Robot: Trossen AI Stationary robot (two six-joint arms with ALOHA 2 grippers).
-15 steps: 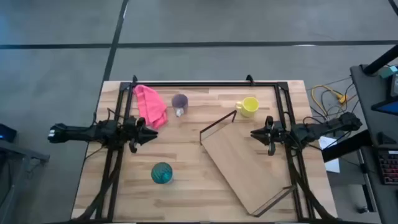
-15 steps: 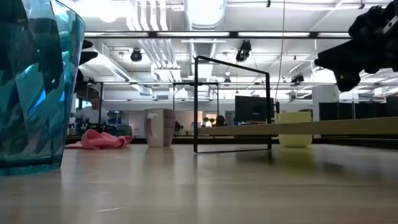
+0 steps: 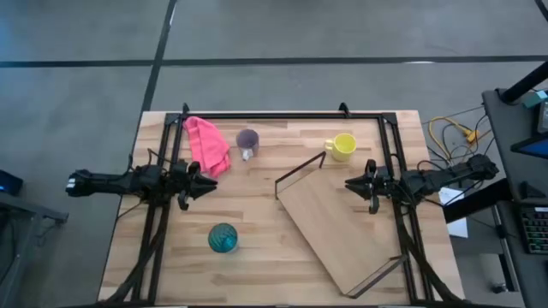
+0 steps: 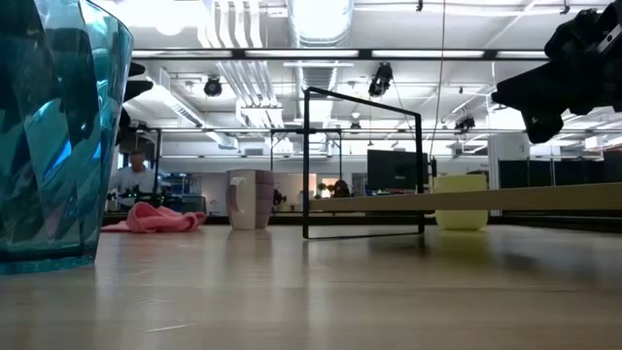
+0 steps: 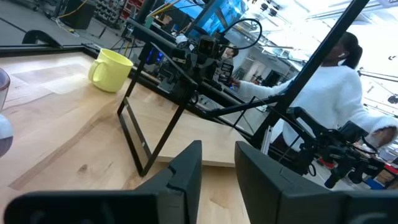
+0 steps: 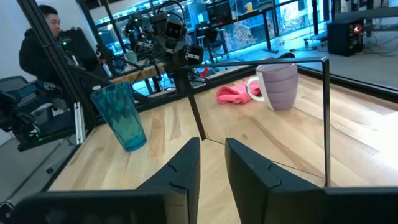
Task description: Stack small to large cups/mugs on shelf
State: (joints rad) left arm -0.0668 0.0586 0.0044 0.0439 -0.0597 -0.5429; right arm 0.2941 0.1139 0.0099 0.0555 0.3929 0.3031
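Left claw (image 3: pixel 208 185), right claw (image 3: pixel 352 182) slightly parted.

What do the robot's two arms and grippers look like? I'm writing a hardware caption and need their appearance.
Both arms are slim, dark, jointed limbs, nearly black. The left gripper and the right gripper each end in two narrow dark fingers. Up close, the fingers are matte black, flat-sided blocks with angled tips. No markings are discernible on them, but loose dark cables loop along both arms.

The grey concrete floor (image 3: pixel 282 34) surrounds the slatted light wooden tabletop (image 3: pixel 257 214), with a dark line across it at 12 o'clock. Yellow cables (image 3: pixel 452 130) lie at 3 o'clock. White ceiling ducts (image 4: pixel 321 19) and bright lamps hang above the open workshop.
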